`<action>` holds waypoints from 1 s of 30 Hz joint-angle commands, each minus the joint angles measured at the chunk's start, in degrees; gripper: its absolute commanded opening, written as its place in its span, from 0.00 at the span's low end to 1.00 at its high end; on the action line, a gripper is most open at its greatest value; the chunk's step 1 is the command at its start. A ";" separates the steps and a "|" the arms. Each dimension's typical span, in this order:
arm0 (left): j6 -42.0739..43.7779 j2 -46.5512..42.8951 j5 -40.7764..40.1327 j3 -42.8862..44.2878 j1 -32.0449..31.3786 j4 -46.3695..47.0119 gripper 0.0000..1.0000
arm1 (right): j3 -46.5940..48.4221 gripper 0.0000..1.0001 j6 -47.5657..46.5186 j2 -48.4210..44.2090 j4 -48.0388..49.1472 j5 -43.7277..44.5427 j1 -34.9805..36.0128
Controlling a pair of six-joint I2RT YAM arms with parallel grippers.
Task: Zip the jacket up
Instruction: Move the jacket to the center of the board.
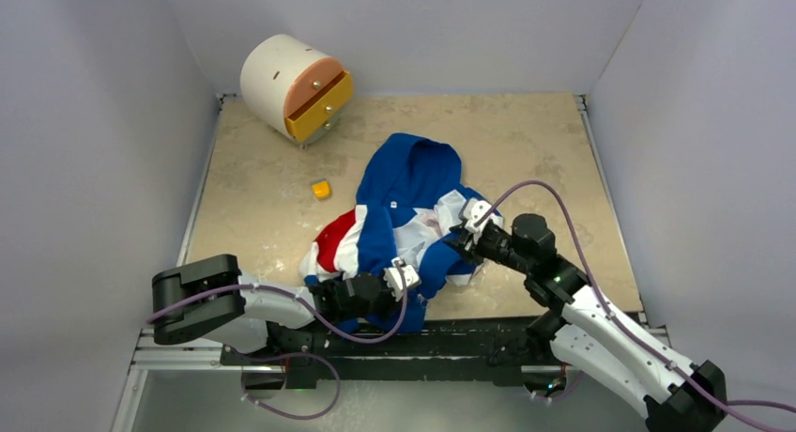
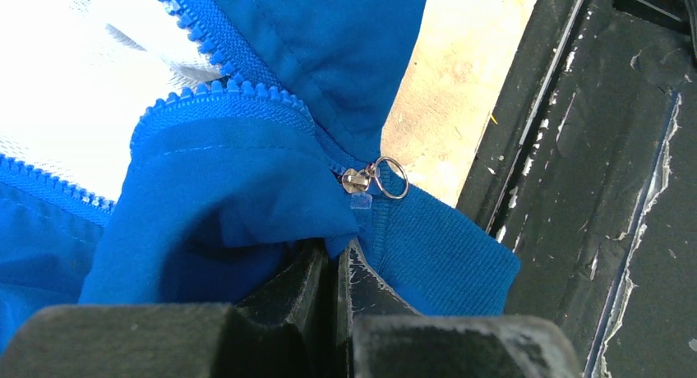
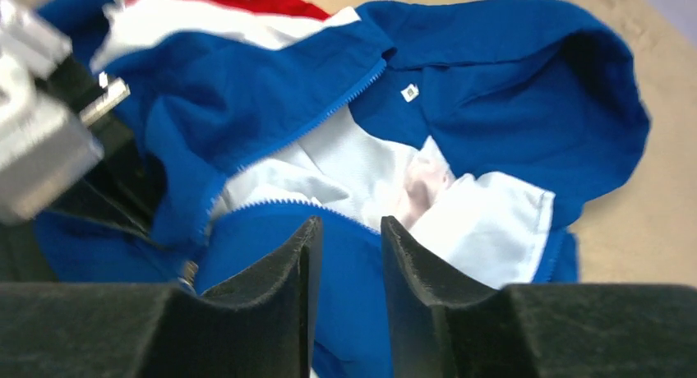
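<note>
Jacket (image 1: 413,174) lies rumpled and unzipped on the desk (image 1: 535,141). Its hood is on the far side of the zipper slider (image 2: 357,182), which sits at the bottom of the teeth by the near hem. Left gripper (image 2: 337,259) is clamped tight on the blue hem directly below the slider. Right gripper (image 3: 349,238) hovers over the cloth near the slider, to its right, with its fingers partly apart and nothing between them.

We judge the step in hand to be taking the pull ring (image 2: 394,178), which lies just beside the slider. We recommend that the right gripper descend squarely on the ring and close on metal alone, not cloth. It should then draw along the teeth away from the hem while the left grip holds the hem taut. The two tooth rows splay apart above the slider, and slack there may jam it.
</note>
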 commanded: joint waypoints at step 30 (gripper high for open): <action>8.57 14.89 22.36 6.46 25.22 6.06 0.00 | 11.43 0.20 -20.77 40.57 8.09 -10.62 6.09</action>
